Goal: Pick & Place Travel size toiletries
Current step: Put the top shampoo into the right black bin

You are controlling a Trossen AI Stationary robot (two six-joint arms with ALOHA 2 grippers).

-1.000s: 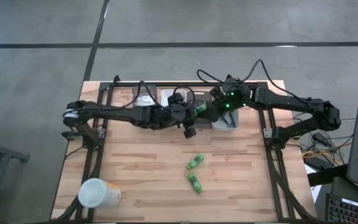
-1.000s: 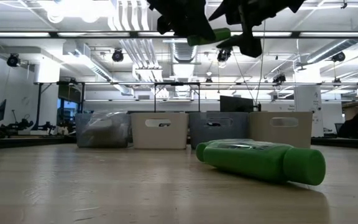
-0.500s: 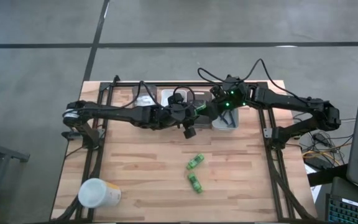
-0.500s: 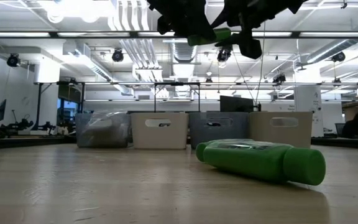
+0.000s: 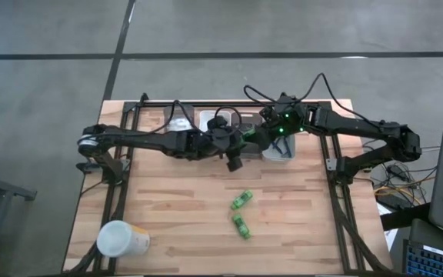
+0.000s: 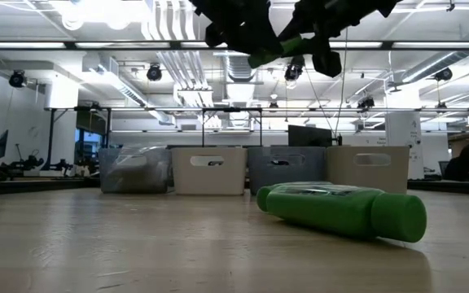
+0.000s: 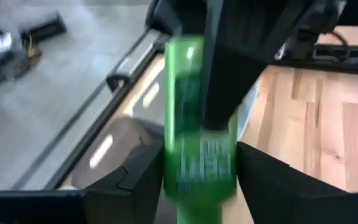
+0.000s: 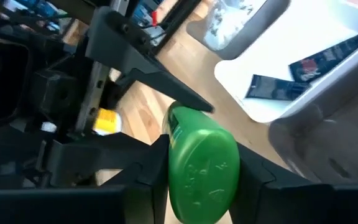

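Four small rectangular plastic bins (image 5: 279, 151) are lined up along the far edge of the wooden bench (image 5: 183, 208). Two green plastic tubes (image 5: 242, 200) are laid side by side mid-bench, in front of the bins. A white-and-yellow cup (image 5: 120, 239) is parked at the near-left corner.

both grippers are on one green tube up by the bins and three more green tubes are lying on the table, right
Not quite: only two more green tubes lie on the table, as the high view shows. The rest holds: the left gripper and right gripper both grip one green tube by the bins.
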